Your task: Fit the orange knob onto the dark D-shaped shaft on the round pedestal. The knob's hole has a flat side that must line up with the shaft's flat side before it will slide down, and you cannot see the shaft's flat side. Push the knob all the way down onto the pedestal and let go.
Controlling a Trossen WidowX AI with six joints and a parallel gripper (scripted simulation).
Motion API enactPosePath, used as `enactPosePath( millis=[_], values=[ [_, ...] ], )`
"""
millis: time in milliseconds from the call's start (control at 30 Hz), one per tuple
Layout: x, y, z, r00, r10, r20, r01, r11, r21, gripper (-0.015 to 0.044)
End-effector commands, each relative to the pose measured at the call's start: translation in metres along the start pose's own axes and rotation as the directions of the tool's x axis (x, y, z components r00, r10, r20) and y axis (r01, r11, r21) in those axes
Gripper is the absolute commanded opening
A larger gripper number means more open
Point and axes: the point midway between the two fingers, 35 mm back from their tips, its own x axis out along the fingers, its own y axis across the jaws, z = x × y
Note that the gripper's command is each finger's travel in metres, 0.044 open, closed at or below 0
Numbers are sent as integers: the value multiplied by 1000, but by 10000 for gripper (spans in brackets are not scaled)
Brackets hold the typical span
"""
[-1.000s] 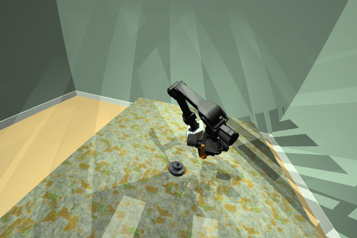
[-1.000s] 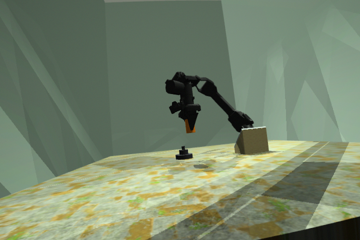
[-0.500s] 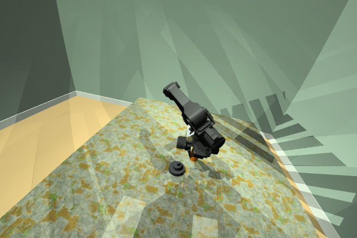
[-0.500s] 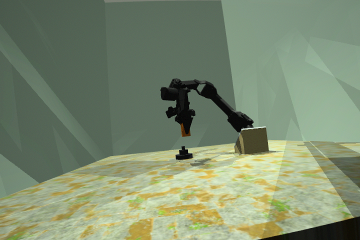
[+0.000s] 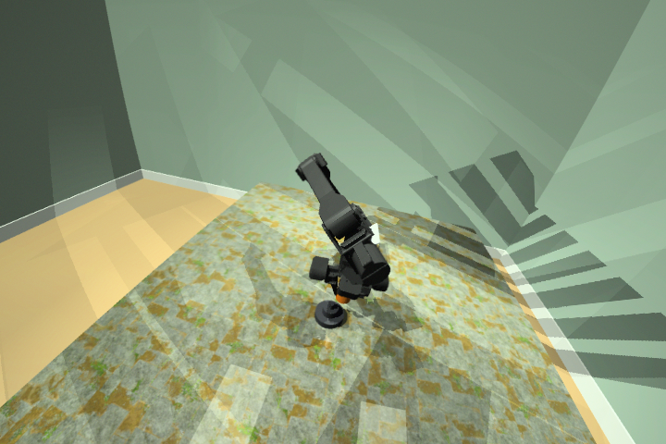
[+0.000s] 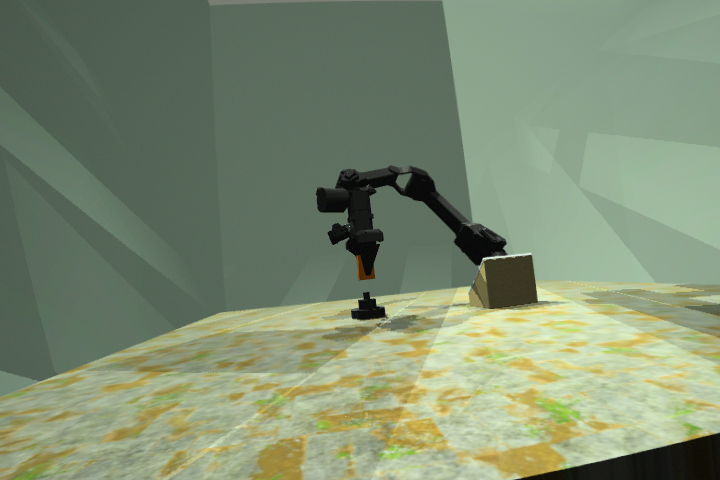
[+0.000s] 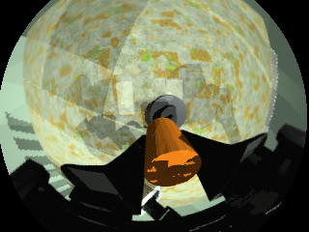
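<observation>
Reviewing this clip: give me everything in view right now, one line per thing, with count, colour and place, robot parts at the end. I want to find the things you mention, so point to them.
orange knob (image 5: 342,300) (image 6: 363,274) (image 7: 171,145): one, orange, held above the pedestal, not touching it
round pedestal (image 5: 323,315) (image 6: 361,314) (image 7: 181,103): one, near-black, stepped, standing on the table top
shaft (image 6: 366,295): one, dark, upright on the pedestal
table top (image 5: 187,324) (image 6: 230,396) (image 7: 164,43): one, mottled grey, ochre and green, under the pedestal
block (image 6: 512,283): one, tan, under the arm's foot
walls: several, green to dark green, around the table
floor (image 5: 82,230): one, light orange, beside the table
arm (image 5: 329,191) (image 6: 446,212): one, black, reaching over the table
gripper (image 6: 366,271) (image 7: 173,150): one, black, closed on the knob
</observation>
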Motion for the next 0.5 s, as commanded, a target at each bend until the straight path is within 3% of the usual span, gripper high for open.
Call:
enactPosePath(
  millis=[0, 467],
  values=[
    [3, -15, 0, 1000, -10, 7, 10, 1000, -3, 0],
    [25, -26, 0, 1000, -17, 6, 17, 1000, -1, 0]
  ],
)
